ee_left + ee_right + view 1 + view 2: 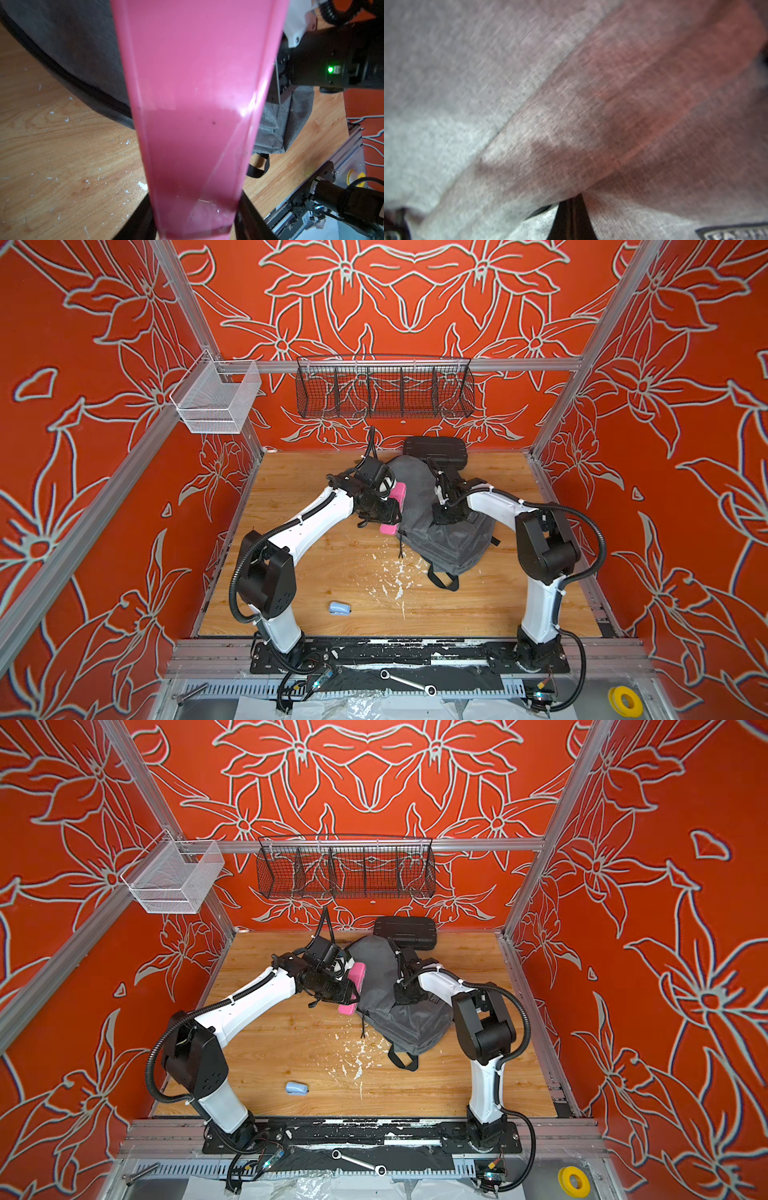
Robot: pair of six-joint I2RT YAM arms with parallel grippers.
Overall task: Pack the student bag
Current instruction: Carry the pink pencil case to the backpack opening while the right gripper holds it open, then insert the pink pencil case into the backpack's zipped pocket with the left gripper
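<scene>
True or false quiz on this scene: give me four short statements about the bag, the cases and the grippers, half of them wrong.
1. The left gripper holds a pink case. True.
2. The black case lies inside the bag. False: it lies outside, behind the bag, at the back of the table.
3. The right gripper is shut on the bag's fabric. True.
4. The blue object sits on top of the bag. False: it lies on the table, apart from the bag.

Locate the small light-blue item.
In both top views the light-blue item lies on the wooden table, front left, near the left arm, clear of the student bag.
</scene>
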